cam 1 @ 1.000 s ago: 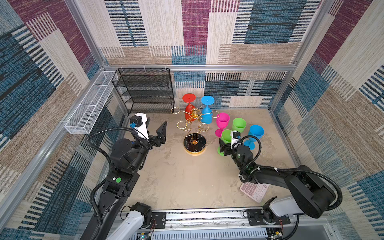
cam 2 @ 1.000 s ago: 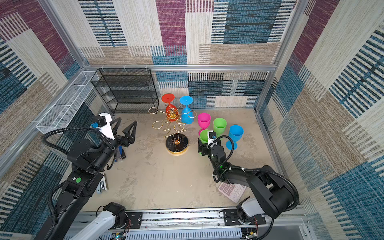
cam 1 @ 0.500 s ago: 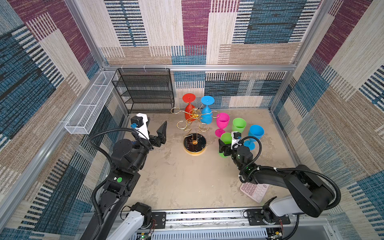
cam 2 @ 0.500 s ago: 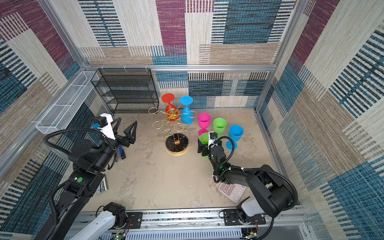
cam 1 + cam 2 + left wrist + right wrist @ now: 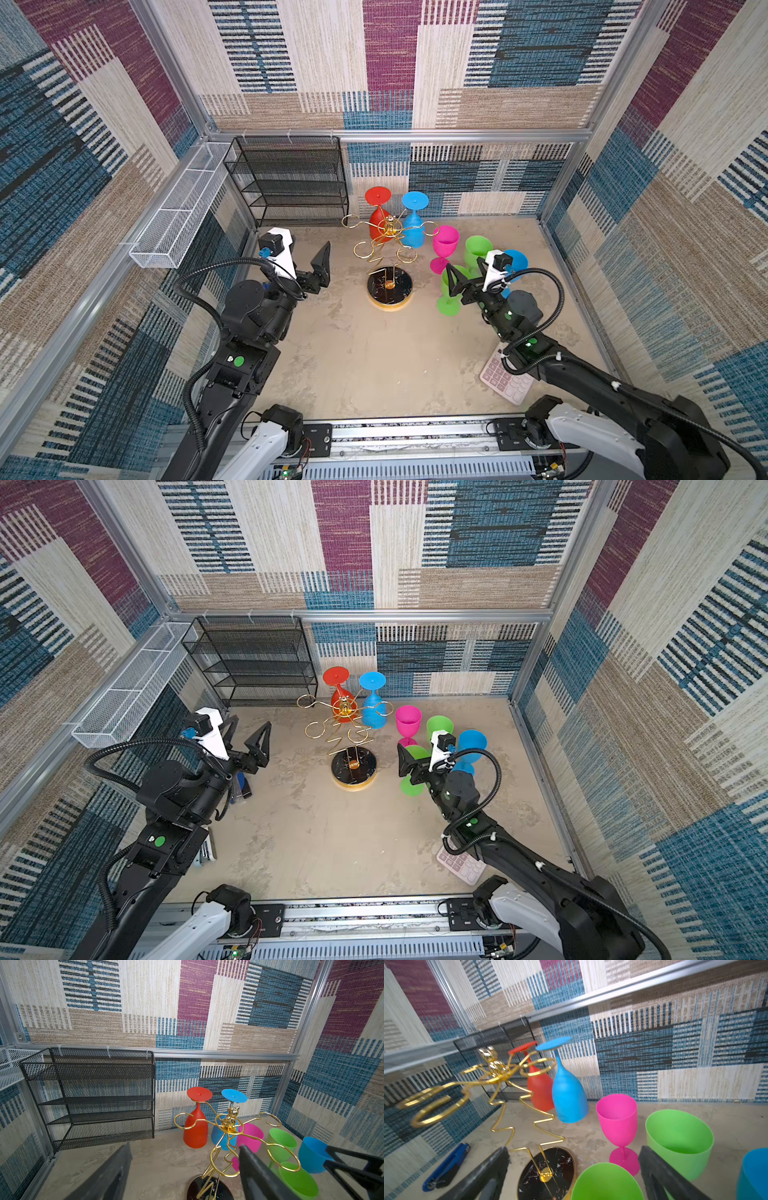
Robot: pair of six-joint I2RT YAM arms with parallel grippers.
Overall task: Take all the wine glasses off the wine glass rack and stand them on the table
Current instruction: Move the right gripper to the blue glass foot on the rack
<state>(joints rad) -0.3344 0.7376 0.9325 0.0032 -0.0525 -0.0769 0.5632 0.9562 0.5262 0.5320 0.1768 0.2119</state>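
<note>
Mid-floor, the wine glass rack (image 5: 401,286) stands upright on its round black base, with two glasses hanging bowl-down from its gold loops: a red wine glass (image 5: 377,218) at about eleven o'clock from the post and a blue wine glass (image 5: 413,235) at about one o'clock, side by side near the back wall. My left gripper (image 5: 249,729) hovers at about nine o'clock from the rack, apart from it, its jaws spread wide and holding nothing. My right gripper (image 5: 462,270) sits at three o'clock from the rack base, its jaws at full spread and gripping nothing. The near green glass (image 5: 449,307) stands upright on the floor just below the gap between my fingers (image 5: 654,1167); whether either finger brushes it I cannot tell. Beyond it, at roughly two o'clock from the rack, a pink glass (image 5: 445,245), a second green glass (image 5: 478,249) and an upright blue glass (image 5: 519,262) stand near one another. A black mesh shelf (image 5: 291,183) fills the ten o'clock corner, and a pink calculator (image 5: 505,380) lies at five o'clock beneath my right arm.
</note>
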